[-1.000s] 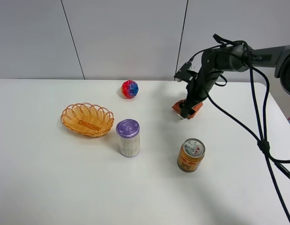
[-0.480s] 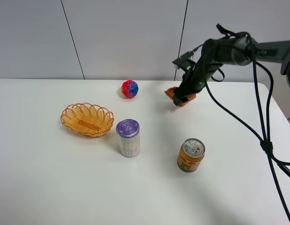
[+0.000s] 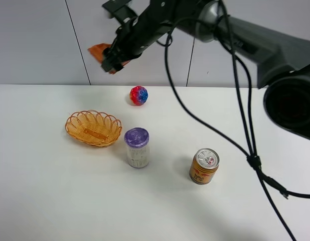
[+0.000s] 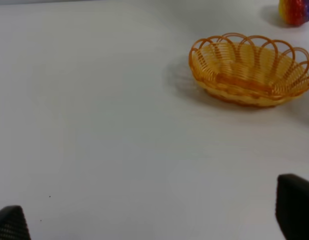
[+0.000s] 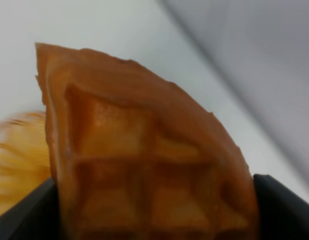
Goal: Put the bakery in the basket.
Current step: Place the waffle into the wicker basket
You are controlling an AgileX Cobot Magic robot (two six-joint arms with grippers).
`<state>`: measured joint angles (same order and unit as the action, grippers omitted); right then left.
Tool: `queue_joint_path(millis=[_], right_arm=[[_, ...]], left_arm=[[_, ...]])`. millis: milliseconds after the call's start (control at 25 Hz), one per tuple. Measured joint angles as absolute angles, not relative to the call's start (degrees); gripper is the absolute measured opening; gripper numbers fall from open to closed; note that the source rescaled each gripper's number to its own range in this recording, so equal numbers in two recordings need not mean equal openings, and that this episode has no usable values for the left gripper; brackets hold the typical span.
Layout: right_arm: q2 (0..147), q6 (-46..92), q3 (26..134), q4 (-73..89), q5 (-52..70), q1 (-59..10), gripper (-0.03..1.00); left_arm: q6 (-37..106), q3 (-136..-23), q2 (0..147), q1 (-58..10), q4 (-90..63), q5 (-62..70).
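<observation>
My right gripper (image 3: pixel 111 59) is shut on the bakery (image 3: pixel 100 52), an orange-brown waffle wedge, and holds it high in the air, above and a little behind the basket (image 3: pixel 93 127). The waffle fills the right wrist view (image 5: pixel 144 165), with the basket blurred behind it (image 5: pixel 17 165). The basket is an empty orange-tan wicker oval on the table's left; it also shows in the left wrist view (image 4: pixel 252 76). My left gripper (image 4: pixel 154 220) is shut, with only its dark fingertips (image 4: pixel 296 210) showing, low over bare table and well apart from the basket.
A red-and-blue ball (image 3: pixel 138 95) lies behind the basket. A purple-lidded can (image 3: pixel 137 147) stands just right of the basket. An orange can (image 3: pixel 204 166) stands further right. The right arm and its cables (image 3: pixel 245 125) span the table's right half.
My right arm has lifted the bakery off the table at the right and swung it far to the left and upward, over the ball toward the basket side.
</observation>
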<state>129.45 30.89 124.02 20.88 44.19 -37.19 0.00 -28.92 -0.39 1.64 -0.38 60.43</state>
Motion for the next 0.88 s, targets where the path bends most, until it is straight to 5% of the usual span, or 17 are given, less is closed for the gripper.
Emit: queue_joint_path(millis=[240,600,880], right_arm=[[135.3,23.8,124.3,24.2,50.1,-43.3,0.04],[138.1,19.0,124.4,23.8,51.7,-43.8,0.04],[141.4,17.7,124.4,22.3,50.9,-43.9,0.18]], left_arm=[[0.0,-28.9,-0.4,1.6,-0.4,60.4],[0.0,-28.9,-0.4,1.6,-0.4,60.4],[0.0,-28.9,-0.4,1.6,-0.4,60.4]])
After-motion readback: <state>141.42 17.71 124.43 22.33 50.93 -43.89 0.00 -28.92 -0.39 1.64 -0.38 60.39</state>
